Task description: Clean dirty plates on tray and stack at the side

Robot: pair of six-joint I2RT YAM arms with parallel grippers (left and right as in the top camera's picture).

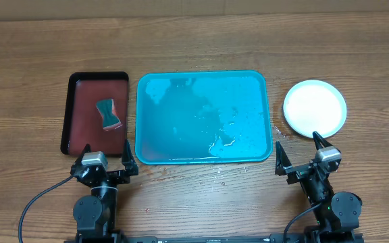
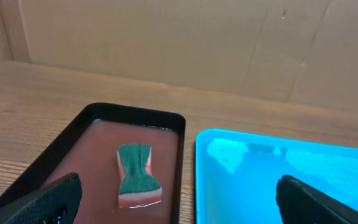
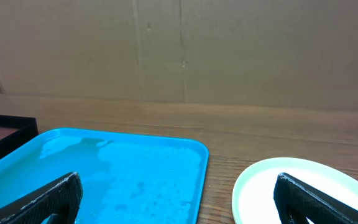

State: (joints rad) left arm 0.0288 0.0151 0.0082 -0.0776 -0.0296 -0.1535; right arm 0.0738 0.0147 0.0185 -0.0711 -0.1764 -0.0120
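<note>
While both grippers stand wide open and hold nothing, two trays, one sponge and one visible plate lie on the worktop ahead of them. The left gripper hovers at the near edge, its two fingers spread apart, touching no object. Ahead of it and slightly to its left sits the black tray, which holds a shallow reddish liquid. One sponge, green on top and pinkish beneath, lies in that liquid, straight ahead of the left gripper and well apart from its fingers.

Ahead and to the right of the left gripper, just beside the black tray, lies the tray, turquoise and wet, with water pooled toward its near right corner. This tray is ahead and to the left of the right gripper, so it sits between the two arms.

The right gripper's two fingers are likewise spread with nothing between them. Just ahead of it, a little to its right, rests a round white plate on the worktop, apart from the tray. Only one plate face shows from above; whether others lie under it cannot be told.
</note>
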